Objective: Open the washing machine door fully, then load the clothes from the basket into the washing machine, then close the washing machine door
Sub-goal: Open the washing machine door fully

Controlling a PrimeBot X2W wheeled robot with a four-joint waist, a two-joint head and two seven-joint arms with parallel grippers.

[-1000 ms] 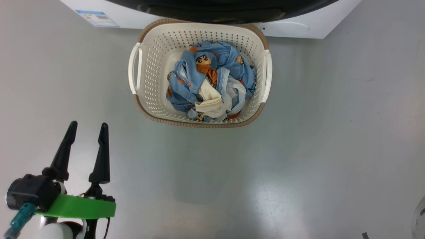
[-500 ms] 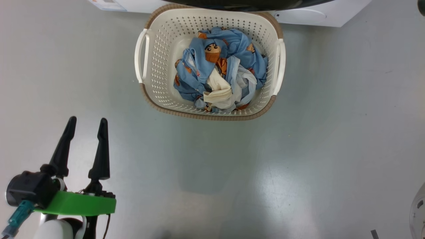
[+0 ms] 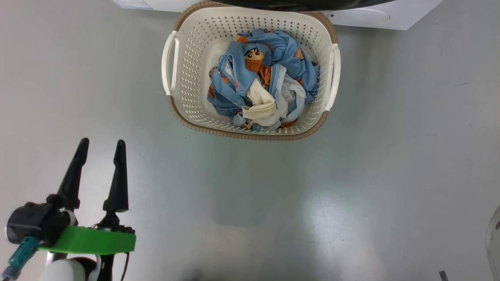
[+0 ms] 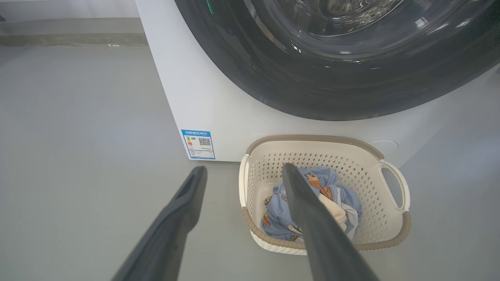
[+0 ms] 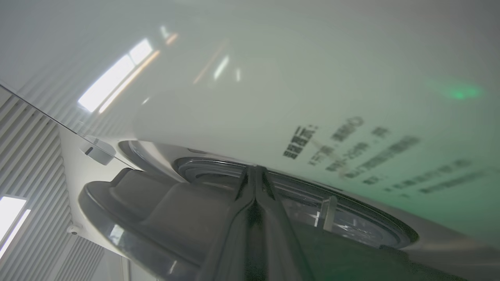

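Observation:
The cream basket (image 3: 191,78) with a brown rim stands on the floor against the white washing machine (image 3: 363,17). In it lie the clothes (image 3: 261,82), light blue with orange prints plus cream and white pieces. My left gripper (image 3: 101,142) hovers open and empty at the lower left, well short of the basket (image 4: 312,138) and clothes (image 4: 336,191). The washing machine door (image 4: 332,89), with its black rim and glass bowl, stands partly open above the basket. My right gripper (image 5: 254,168) is shut, its tips at the edge of the door's rim (image 5: 156,203), under the white machine front (image 5: 273,97).
Grey floor (image 3: 273,203) spreads around the basket to the left, right and front. A blue label (image 4: 199,144) marks the machine's lower left corner. A pale rounded part (image 3: 494,242) shows at the right edge of the head view. A slatted ceiling with lights (image 5: 23,164) is behind the door.
The head camera has shifted, so the basket sits further right and less of the machine shows. My left gripper keeps its open pose.

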